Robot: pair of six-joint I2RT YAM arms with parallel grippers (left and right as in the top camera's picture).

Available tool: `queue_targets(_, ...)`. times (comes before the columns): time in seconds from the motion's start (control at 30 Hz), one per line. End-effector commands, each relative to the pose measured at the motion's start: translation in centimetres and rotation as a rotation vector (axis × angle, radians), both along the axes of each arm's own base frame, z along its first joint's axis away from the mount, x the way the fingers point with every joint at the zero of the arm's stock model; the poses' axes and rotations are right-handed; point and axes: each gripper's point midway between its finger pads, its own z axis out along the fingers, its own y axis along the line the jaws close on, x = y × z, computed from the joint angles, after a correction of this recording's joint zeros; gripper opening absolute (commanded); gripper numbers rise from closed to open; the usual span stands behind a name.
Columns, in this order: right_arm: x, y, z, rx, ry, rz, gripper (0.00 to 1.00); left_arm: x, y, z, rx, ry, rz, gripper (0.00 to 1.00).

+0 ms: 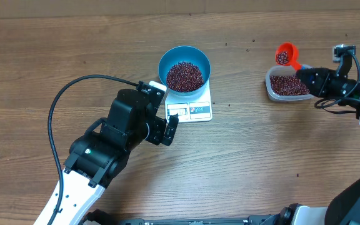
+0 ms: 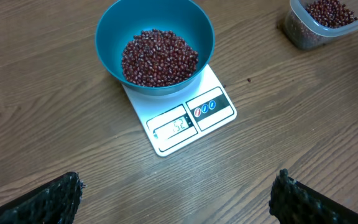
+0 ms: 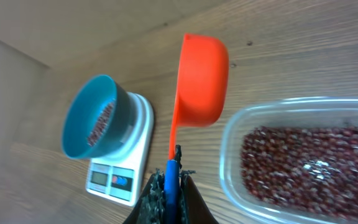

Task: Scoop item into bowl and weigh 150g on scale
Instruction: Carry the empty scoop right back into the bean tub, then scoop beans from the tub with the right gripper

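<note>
your right tool (image 3: 171,171) is clamping the loaded orange plastic scoop (image 1: 285,55) beside the clear plastic tub (image 1: 269,80), upper right. small red-brown beans (image 2: 159,57) are already filling the round blue bowl (image 2: 166,15) on the flat white scale (image 2: 145,109), upper centre. your left tool (image 2: 176,193) is gaping, empty. reading blurred; you're likely topping up.

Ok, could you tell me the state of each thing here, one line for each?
scale: display shows digits, unreadable.
blue bowl: upright on the scale, partly filled with beans.
clear tub: uncovered, holding beans.
orange scoop: gripped by its handle, loaded with beans, beside the clear tub.
left end effector: open, empty.
right end effector: shut on the orange scoop's handle.
</note>
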Motion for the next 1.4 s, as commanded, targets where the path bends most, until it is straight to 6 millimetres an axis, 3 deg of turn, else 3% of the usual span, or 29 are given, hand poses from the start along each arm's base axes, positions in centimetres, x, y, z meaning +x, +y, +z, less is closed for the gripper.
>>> queue_targets(0.0, -0.2, -1.3, 0.9, -0.175, -0.066, -0.002, 0.04, 0.1, 0.3, -0.3, 0.012, -0.001, 0.007, 1.0)
queue_targets(0.13, -0.5, -3.0, 0.3, -0.274, -0.025, -0.063, 0.04, 0.1, 0.3, -0.3, 0.012, 0.0, 0.007, 0.99)
queue_targets(0.6, -1.8, -4.6, -1.3, -0.428, 0.048, -0.067, 0.04, 0.1, 0.3, -0.3, 0.012, -0.001, 0.007, 1.0)
queue_targets(0.83, -2.2, -4.3, -2.5, -0.523, 0.121, -0.068, 0.04, 0.1, 0.3, -0.3, 0.012, 0.0, 0.007, 1.0)
queue_targets(1.07, -1.9, -3.2, -3.5, -0.745, 0.186, -0.065, 0.04, 0.1, 0.3, -0.3, 0.012, -0.001, 0.007, 1.0)
queue_targets(1.37, -1.6, -3.8, -2.9, -0.908, 0.235, -0.222, 0.04, 0.1, 0.3, -0.3, 0.013, 0.0, 0.007, 1.0)
